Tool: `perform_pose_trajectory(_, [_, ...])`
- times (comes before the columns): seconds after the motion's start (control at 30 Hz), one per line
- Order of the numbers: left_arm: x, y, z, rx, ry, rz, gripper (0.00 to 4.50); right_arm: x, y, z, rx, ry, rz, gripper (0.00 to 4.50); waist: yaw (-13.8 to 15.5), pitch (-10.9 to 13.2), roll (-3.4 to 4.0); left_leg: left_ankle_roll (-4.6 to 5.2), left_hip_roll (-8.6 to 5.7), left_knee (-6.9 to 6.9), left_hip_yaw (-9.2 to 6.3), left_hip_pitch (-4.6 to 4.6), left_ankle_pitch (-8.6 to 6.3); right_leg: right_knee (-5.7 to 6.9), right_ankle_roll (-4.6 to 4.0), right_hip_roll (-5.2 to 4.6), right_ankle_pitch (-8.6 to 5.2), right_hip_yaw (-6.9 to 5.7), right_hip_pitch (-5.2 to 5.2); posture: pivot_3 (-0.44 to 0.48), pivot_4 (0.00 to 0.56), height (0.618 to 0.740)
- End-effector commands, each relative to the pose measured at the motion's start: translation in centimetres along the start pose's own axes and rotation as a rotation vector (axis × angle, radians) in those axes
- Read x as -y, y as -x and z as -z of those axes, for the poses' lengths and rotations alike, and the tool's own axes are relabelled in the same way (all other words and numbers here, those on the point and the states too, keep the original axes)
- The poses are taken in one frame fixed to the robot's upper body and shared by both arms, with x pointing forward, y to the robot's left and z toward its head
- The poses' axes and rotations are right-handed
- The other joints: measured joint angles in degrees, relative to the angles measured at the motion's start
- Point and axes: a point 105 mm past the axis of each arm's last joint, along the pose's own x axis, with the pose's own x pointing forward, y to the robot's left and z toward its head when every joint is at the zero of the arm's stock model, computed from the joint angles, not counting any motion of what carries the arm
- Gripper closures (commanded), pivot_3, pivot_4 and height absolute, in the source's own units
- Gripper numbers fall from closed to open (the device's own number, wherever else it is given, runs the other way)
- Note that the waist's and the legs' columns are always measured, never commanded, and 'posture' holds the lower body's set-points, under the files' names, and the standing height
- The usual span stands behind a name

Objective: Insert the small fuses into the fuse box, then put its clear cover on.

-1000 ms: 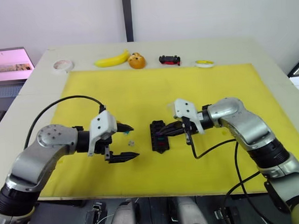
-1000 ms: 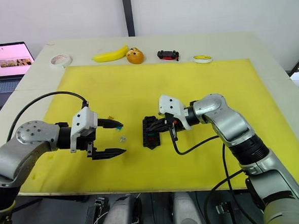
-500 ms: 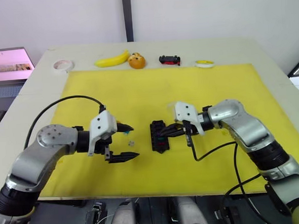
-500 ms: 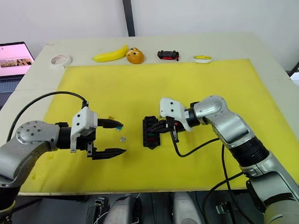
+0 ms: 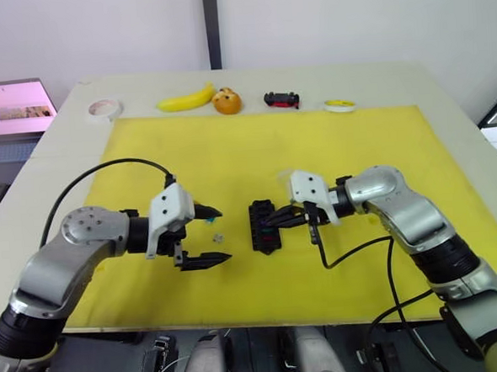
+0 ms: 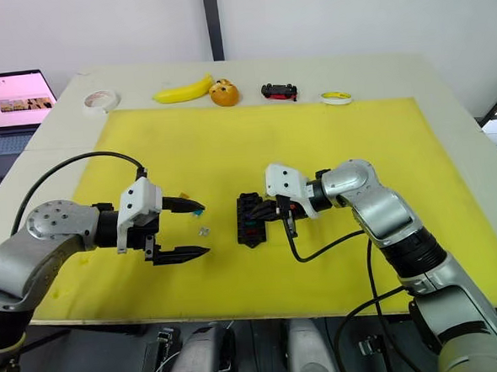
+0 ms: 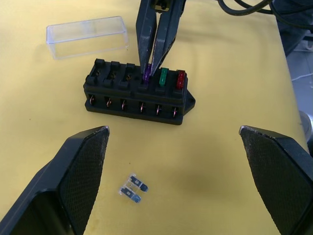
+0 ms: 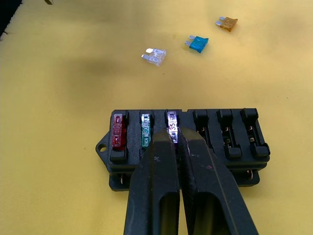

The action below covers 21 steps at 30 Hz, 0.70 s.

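Note:
The black fuse box (image 5: 264,226) lies mid-mat, with a red fuse (image 8: 117,133), a green fuse (image 8: 145,130) and a purple fuse (image 8: 172,121) standing in neighbouring slots; its other three slots are bare. My right gripper (image 8: 176,136) is shut on the purple fuse, which stands about level with the other two. My left gripper (image 5: 224,235) hangs open left of the box, with the grey-white fuse (image 5: 219,236) on the mat between its fingers. A teal fuse (image 8: 197,43) and a brown fuse (image 8: 227,22) lie loose nearby. The clear cover (image 7: 87,37) rests just behind the box.
Everything sits on a yellow mat (image 5: 356,146). Along the table's far edge are a tape roll (image 5: 104,109), a banana (image 5: 186,99), an orange fruit (image 5: 227,101), a toy car (image 5: 282,99) and a small yellow roll (image 5: 340,105). A laptop (image 5: 12,108) stands far left.

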Motion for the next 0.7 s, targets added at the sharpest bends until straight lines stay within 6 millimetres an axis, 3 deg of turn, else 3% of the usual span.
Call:
perform_pose_trajectory(0.03, [-0.1, 0.3, -1.0, 0.016, -0.043, -0.010, 0.00, 0.2, 0.4, -1.0, 0.040, 0.033, 0.015, 4.47, 0.0, 0.0, 0.00, 0.00, 0.00, 0.00, 0.00, 0.00, 0.00, 0.00, 0.00, 0.00, 0.00, 0.00, 0.00, 0.000, 0.150, 0.737])
perform_pose_trajectory(0.53, [-0.1, 0.3, -0.9, 0.013, -0.043, -0.008, 0.00, 0.7, 1.0, -2.1, 0.074, 0.007, 0.012, 4.47, 0.0, 0.0, 0.00, 0.00, 0.00, 0.00, 0.00, 0.00, 0.00, 0.00, 0.00, 0.00, 0.00, 0.00, 0.00, 0.000, 0.150, 0.737])
perform_pose_trajectory(0.7, [-0.1, 0.3, -0.9, 0.016, -0.044, -0.008, 0.00, 0.6, 0.9, -1.4, 0.049, 0.002, 0.007, 4.47, 0.0, 0.0, 0.00, 0.00, 0.00, 0.00, 0.00, 0.00, 0.00, 0.00, 0.00, 0.00, 0.00, 0.00, 0.00, 0.000, 0.150, 0.737])
